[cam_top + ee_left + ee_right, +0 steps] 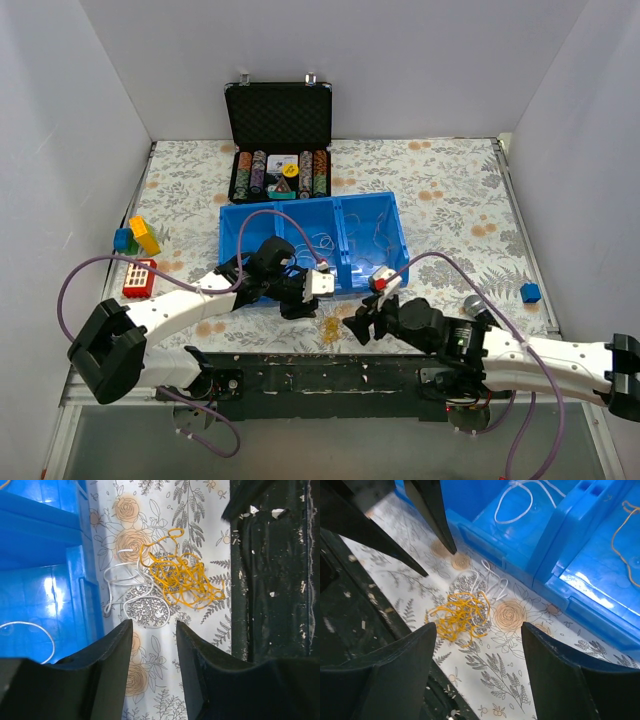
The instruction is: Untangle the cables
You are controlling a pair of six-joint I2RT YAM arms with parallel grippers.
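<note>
A clump of yellow cable loops (182,577) lies on the floral table with pale white loops (135,595) tangled at its side, just in front of the blue tray (40,555). It also shows in the top view (330,330) and in the right wrist view (460,615), with the white loops (490,582) beside it. My left gripper (154,625) is open and empty, to the left of the clump (298,302). My right gripper (479,630) is open and empty, to the right of the clump (357,328). Loose white (520,500) and yellow (625,530) loops lie in the tray.
The blue tray (232,225) stands mid-table behind the clump. An open black case of poker chips (278,150) is at the back. Coloured blocks (138,235) and a red block (139,278) sit on the left, a blue block (531,292) on the right. The black base strip (270,580) borders the clump.
</note>
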